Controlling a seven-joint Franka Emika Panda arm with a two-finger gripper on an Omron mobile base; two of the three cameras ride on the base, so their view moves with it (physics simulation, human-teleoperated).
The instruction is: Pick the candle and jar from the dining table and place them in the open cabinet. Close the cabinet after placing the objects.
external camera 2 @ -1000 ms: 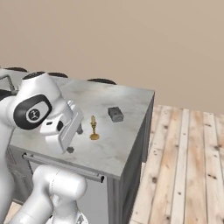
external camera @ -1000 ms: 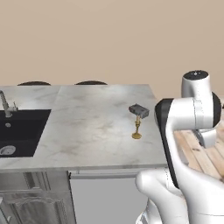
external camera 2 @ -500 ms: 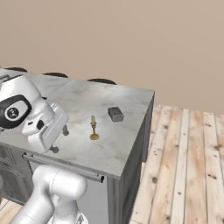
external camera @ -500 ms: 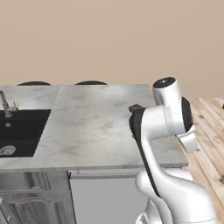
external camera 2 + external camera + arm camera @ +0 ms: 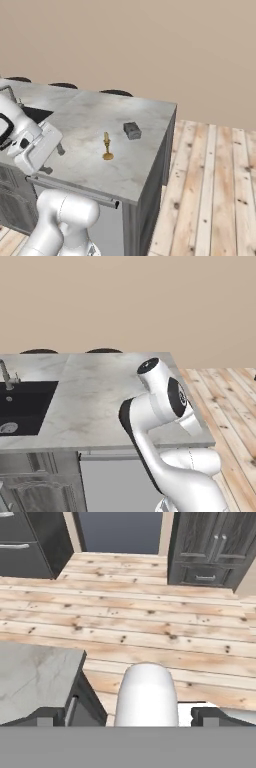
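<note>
Presently the gripper (image 5: 54, 159) stands fully spread at the near edge of the dining table (image 5: 145, 112), seen in the right base view below the white hand; its dark fingers (image 5: 60, 149) hang over the marble and hold nothing. No object lies between them or touches them. In the hand view the two finger tips (image 5: 50, 716) sit wide apart at the bottom of the frame, with a corner of the marble top (image 5: 35, 679) at the lower left and plank floor (image 5: 150, 627) beyond.

The candle (image 5: 107, 147) stands upright on the table, in the open, near the gripper but clear of it. The jar (image 5: 132, 130) rests just beyond the candle, towards the far right corner of the top; the two are close but apart. At this size the jar reads as a small dark grey block, and its lid cannot be made out.

In the left base view the arm (image 5: 160, 401) covers the right part of the table. The sink (image 5: 22, 413) and faucet (image 5: 6, 376) are cut off at the left edge. Dark cabinets (image 5: 215, 547) across the floor are cropped at the top of the hand view.
</note>
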